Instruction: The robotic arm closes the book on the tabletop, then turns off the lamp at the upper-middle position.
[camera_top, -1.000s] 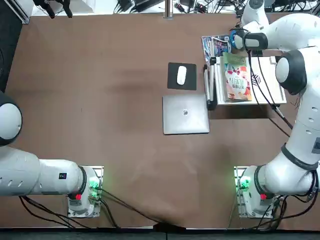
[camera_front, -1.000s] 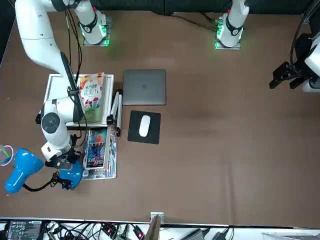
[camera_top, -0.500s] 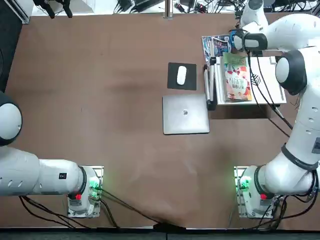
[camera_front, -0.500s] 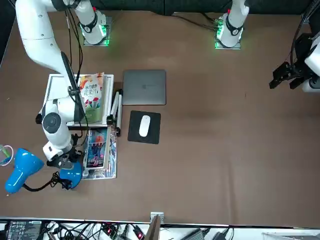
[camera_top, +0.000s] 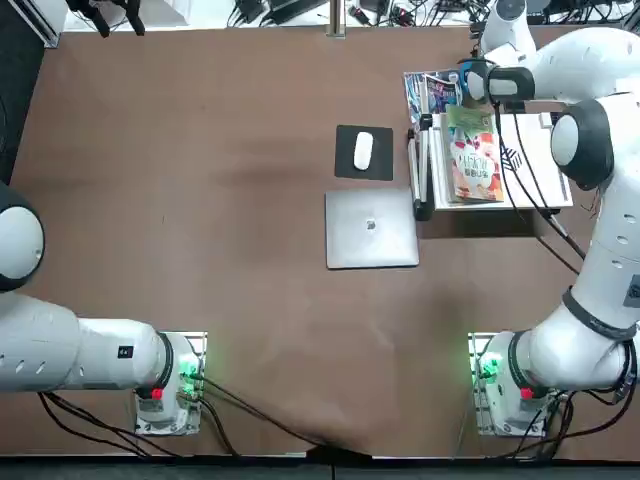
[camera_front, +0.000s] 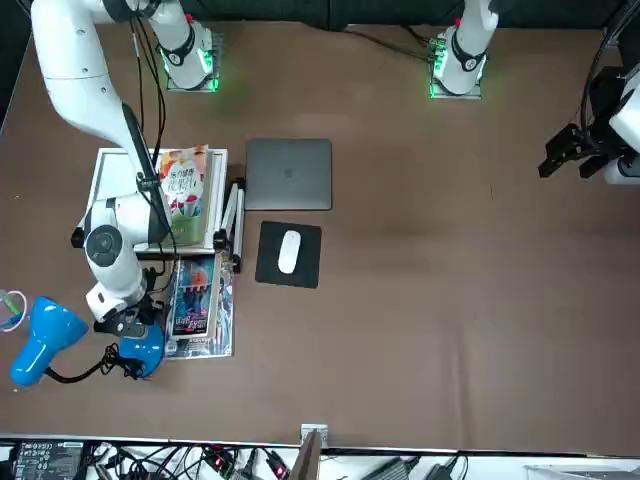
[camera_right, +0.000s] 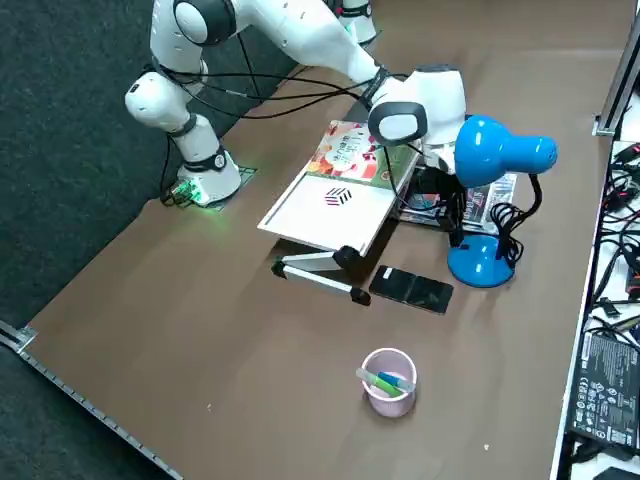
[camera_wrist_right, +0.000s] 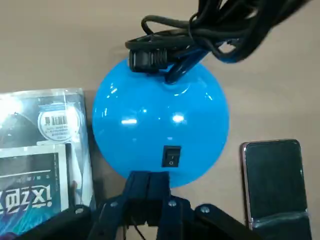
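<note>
Right black two-finger gripper (camera_wrist_right: 147, 176): clenched, empty | Glossy blue round lamp base (camera_wrist_right: 150, 120): beneath fingertips, on matte brown tabletop (camera_wrist_right: 122, 12) | Advised: align with small black rocker switch (camera_wrist_right: 171, 156), press gently

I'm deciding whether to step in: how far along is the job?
Book: looks done, lying closed on the white stand. In hand: the right gripper, fingers together, hovers by the switch on the lamp base. Left, probably: pressing it.
</note>
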